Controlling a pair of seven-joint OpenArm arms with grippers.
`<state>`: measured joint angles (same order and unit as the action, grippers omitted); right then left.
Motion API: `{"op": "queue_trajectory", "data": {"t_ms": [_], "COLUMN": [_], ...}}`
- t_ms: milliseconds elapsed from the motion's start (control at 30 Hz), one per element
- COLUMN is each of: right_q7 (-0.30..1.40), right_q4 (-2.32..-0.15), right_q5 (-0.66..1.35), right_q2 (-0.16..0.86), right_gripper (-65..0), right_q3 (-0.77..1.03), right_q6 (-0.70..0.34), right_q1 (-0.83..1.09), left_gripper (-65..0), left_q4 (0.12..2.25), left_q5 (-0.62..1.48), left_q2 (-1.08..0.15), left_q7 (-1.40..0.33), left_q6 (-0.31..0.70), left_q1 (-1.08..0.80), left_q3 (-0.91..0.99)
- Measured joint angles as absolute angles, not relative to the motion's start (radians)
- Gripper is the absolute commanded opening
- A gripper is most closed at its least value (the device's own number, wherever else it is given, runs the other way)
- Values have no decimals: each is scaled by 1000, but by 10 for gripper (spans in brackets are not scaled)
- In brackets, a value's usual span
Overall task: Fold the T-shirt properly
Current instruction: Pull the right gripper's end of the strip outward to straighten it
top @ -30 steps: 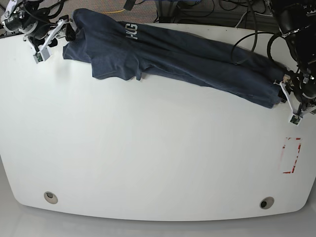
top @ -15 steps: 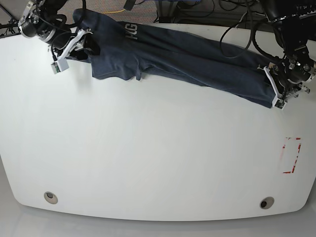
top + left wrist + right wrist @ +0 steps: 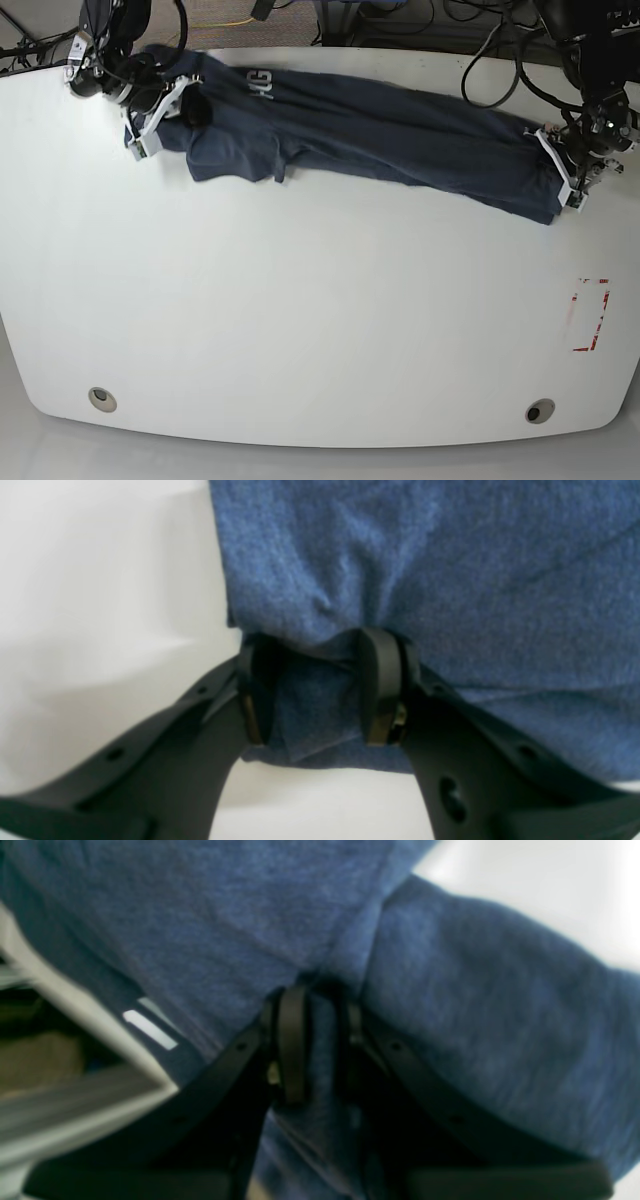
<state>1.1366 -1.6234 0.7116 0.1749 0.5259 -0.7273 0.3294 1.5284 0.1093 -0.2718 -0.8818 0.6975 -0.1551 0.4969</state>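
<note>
Dark navy T-shirt (image 3: 380, 130) stretched along the far side of the white table (image 3: 320, 320), each end bunched between clamped jaws of the left gripper (image 3: 320, 690) and right gripper (image 3: 320, 1040).

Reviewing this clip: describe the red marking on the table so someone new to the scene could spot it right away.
Start from the white table in the base view and follow its right edge down, past the gripper that holds one end of the T-shirt. There sits the red marking, a small, patchy rectangular outline. It is the only red thing on the tabletop, well apart from the shirt.
</note>
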Motion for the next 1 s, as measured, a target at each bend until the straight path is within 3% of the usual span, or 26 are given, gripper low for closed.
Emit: {"op": "queue_trajectory", "data": {"t_ms": [167, 267, 533, 633, 700, 800, 1000], "right_q7": [1108, 1120, 1011, 995, 1009, 1021, 1048], "right_q4": [-1493, -1404, -1195, -1136, -1131, -1164, -1261], "right_q5": [718, 701, 641, 632, 610, 604, 546], "right_q2": [261, 300, 415, 424, 427, 441, 477], "right_gripper": [-541, -541, -537, -474, -376, -282, -255], "right_q3": [524, 513, 300, 254, 242, 242, 244], "right_q6": [-738, -735, -727, -726, -722, -715, -692], "right_q1": [223, 125, -99, -163, -192, -196, -196], "left_gripper": [-413, -413, -410, -410, -410, -410, -410], "left_q4": [1558, 1596, 1740, 1742, 1742, 1746, 1745], "left_q5": [116, 138, 101, 97, 98, 110, 101], "left_q2": [-261, -249, -104, -94, -95, -94, -95], "left_q7": [-894, -994, -1189, -1188, -1184, -1174, -1178], "left_q6": [697, 705, 704, 704, 704, 704, 704], "left_q1": [-167, -165, -178, -175, -181, -199, -199], "left_q3": [497, 494, 590, 592, 592, 593, 595]}}
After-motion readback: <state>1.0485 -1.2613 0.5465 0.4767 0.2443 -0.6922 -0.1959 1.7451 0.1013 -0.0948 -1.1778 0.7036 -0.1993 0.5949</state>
